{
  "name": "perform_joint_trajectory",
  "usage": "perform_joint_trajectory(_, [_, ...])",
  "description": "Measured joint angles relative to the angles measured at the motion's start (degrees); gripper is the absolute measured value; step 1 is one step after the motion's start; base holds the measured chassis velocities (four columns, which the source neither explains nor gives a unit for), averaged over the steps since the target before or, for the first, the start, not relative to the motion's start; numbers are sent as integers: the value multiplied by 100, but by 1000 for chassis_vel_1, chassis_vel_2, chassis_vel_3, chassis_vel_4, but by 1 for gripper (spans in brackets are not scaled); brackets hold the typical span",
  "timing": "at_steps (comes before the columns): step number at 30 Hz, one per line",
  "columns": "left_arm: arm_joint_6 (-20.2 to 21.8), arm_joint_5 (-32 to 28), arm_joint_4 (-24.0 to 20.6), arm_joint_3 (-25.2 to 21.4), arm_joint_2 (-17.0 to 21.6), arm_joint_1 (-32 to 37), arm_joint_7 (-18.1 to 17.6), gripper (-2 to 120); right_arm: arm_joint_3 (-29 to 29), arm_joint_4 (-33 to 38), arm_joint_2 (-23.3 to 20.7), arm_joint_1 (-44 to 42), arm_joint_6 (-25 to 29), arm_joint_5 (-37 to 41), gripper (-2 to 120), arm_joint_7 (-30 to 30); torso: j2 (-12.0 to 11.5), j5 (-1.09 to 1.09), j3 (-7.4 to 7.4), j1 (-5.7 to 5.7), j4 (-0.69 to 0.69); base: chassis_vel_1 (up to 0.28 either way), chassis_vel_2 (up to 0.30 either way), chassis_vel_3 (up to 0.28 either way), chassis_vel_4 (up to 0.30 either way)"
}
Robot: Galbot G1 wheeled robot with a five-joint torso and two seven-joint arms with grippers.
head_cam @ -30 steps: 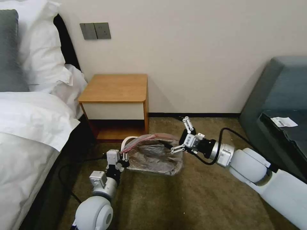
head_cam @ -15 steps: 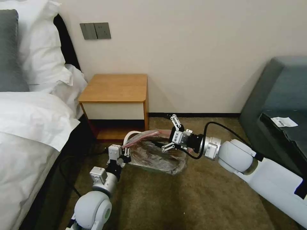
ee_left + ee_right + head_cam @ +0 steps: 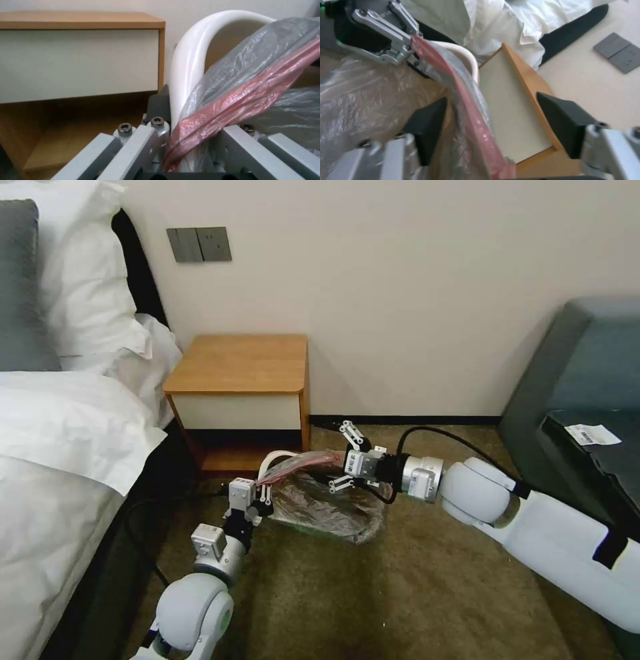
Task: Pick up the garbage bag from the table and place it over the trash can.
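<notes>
The trash can (image 3: pixel 275 457) stands on the carpet in front of the table (image 3: pixel 240 363), its white rim (image 3: pixel 190 50) showing at the far-left corner. The garbage bag (image 3: pixel 327 503) lies wrinkled over the can, its red-pink band (image 3: pixel 240 97) stretched taut along the top. My left gripper (image 3: pixel 262 505) is shut on the band's end at the can's left corner (image 3: pixel 410 40). My right gripper (image 3: pixel 341 460) is open over the middle of the can's top. Its black pads (image 3: pixel 426 120) straddle the red band (image 3: pixel 476 125) without closing on it.
The white bed (image 3: pixel 60 447) fills the left side, with my left arm's black cable looping beside it. A grey sofa (image 3: pixel 587 373) with a dark object and paper label (image 3: pixel 590 433) stands at the right. Open carpet (image 3: pixel 400 593) lies in front of the can.
My right gripper has moved left along the can's top and now straddles the bag's band, still open. The left gripper keeps its hold and has shifted slightly forward.
</notes>
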Motion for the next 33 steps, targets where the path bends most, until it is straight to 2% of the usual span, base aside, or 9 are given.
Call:
perform_joint_trajectory(1, [0, 0, 0, 0, 0, 0, 0, 6, 0, 0, 0, 0, 0, 0, 69, 0, 0, 0, 0, 0, 0, 0, 0, 0, 0])
perform_joint_trajectory(4, [-28, 67, 54, 2, -4, 15, 3, 6, -18, -6, 20, 3, 0, 5, 55, -9, 0, 0, 0, 0, 0, 0, 0, 0, 0])
perform_joint_trajectory(6, [-33, 75, 66, 3, -3, 14, 3, 6, -18, 3, 20, 3, 0, 14, 52, -10, 0, 0, 0, 0, 0, 0, 0, 0, 0])
perform_joint_trajectory(8, [-34, 79, 80, 7, -2, 1, 4, 6, -22, 26, 20, 3, 0, 30, 41, -15, 0, 0, 0, 0, 0, 0, 0, 0, 0])
perform_joint_trajectory(13, [-34, 79, 88, 21, -2, -12, 4, 6, -49, 38, 24, 8, 0, 54, 28, -15, 0, 0, 0, 0, 0, 0, 0, 0, 0])
perform_joint_trajectory(15, [-34, 79, 91, 24, -10, -13, 4, 6, -88, 40, 37, 16, -2, 73, 16, -8, 0, 0, 0, 0, 0, 0, 0, 0, 0])
perform_joint_trajectory(17, [-34, 79, 92, 25, -13, -12, 4, 6, -105, 40, 42, 20, -2, 76, 13, -6, 0, 0, 0, 0, 0, 0, 0, 0, 0])
perform_joint_trajectory(19, [-34, 79, 92, 26, -14, -6, 5, 6, -144, 32, 65, 36, -4, 82, 1, 4, 0, 0, 0, 0, 0, 0, 0, 0, 0])
perform_joint_trajectory(33, [-120, 335, 97, 38, 22, 81, 78, 6, -292, -96, 247, 349, -12, 233, 0, 132, 0, 0, 0, 0, 0, 0, 0, 0, 0])
